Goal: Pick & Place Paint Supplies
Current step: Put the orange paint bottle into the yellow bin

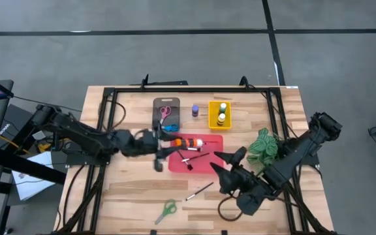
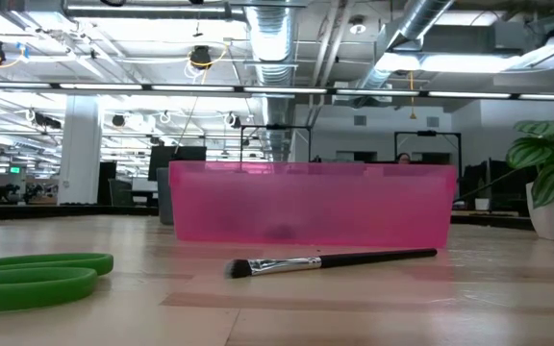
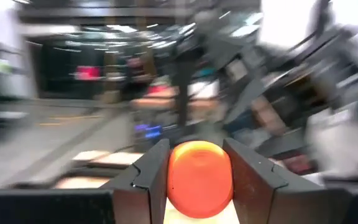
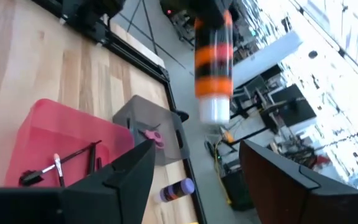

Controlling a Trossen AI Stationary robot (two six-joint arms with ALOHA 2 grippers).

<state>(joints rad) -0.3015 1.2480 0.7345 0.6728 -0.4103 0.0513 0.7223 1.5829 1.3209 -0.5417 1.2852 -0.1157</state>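
Two grippers we list first. Left gripper (image 1: 165,145), near table centre: fingers clamped on the orange paint tube (image 1: 189,141), held over the ten-o'clock edge of the red tray (image 1: 214,163). Right gripper (image 1: 224,166), at four o'clock from centre: fingers apart, holding nothing.

In the red tray we count dark-handled brushes (image 1: 191,158). At twelve o'clock: grey tray (image 1: 156,104) with pink scissors (image 1: 165,111), a purple bottle (image 1: 195,110) on bare wood, yellow tray (image 1: 213,118) with two bottles (image 1: 222,113). At six o'clock: one loose paintbrush (image 1: 200,191), green scissors (image 1: 166,210). At three o'clock: a leafy plant (image 1: 264,146).
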